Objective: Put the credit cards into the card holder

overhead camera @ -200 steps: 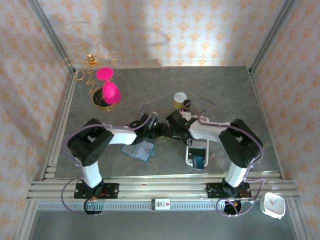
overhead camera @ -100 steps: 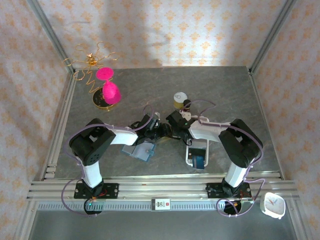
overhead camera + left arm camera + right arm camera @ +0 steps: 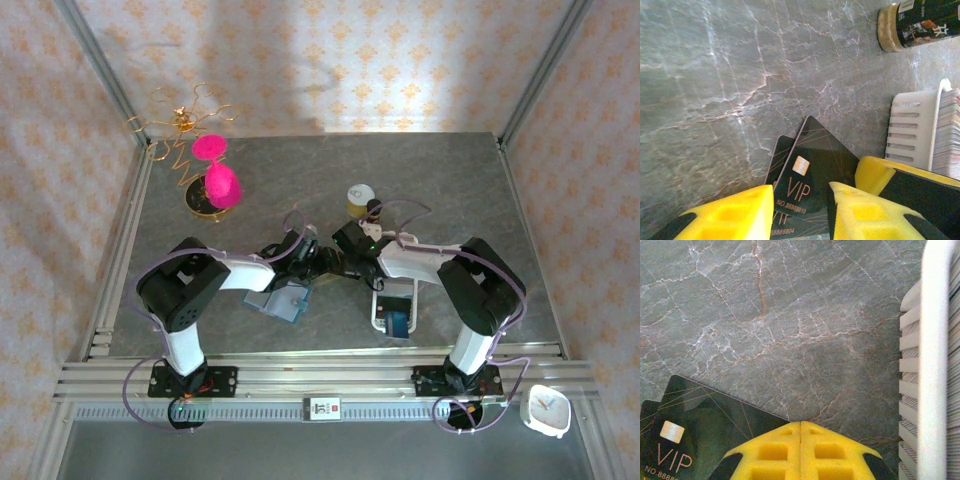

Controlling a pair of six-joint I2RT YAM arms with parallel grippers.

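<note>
Top external is showing the card holder [image 3: 285,302] lying flat beside the left gripper [image 3: 313,261], left wrist is showing its jaws standing apart over two dark credit cards [image 3: 812,172], grip unclear, right wrist is showing the right gripper [image 3: 800,427] closed just beside them.

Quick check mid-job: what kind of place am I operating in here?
Likely a lab test cell: an aluminium frame, patterned walls on three sides, and staged props such as a pink hourglass on the grey stone-look table.
</note>
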